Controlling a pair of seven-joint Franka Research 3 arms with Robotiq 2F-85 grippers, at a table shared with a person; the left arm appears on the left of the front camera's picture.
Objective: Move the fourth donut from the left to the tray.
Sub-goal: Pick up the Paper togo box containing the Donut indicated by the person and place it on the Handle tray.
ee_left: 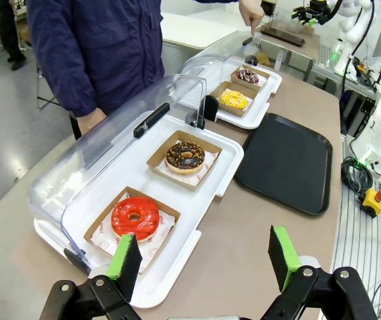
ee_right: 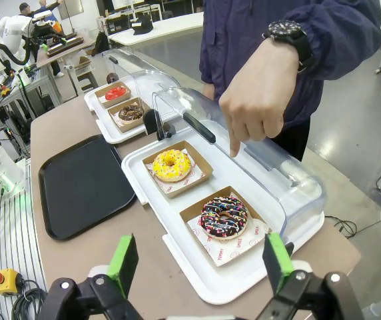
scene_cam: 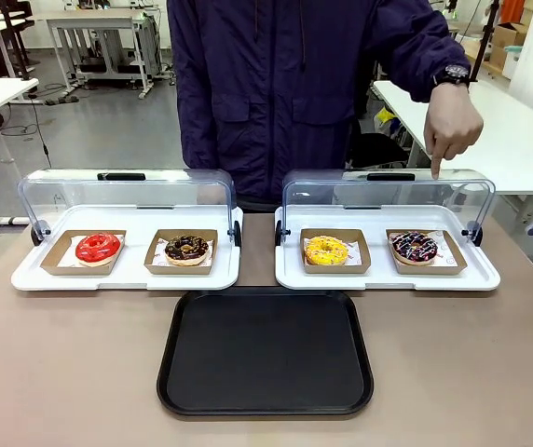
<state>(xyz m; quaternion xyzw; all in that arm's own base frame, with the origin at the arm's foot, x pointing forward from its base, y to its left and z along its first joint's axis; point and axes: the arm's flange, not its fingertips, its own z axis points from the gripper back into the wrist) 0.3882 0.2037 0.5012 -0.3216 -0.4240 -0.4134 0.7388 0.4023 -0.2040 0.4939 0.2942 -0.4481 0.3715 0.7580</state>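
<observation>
Right gripper [ee_right: 200, 259], wide open; fourth donut [ee_right: 224, 217] just ahead. Risk: reaching in could strike the person's pointing hand [ee_right: 257, 100].

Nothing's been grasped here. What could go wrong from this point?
The person's hand points down at the open lid right behind the fourth donut; the right gripper reaching in could hit either.
The yellow donut sits close beside it and could be taken by mistake.
Jaws might squash the glaze instead of gripping the holder.
</observation>
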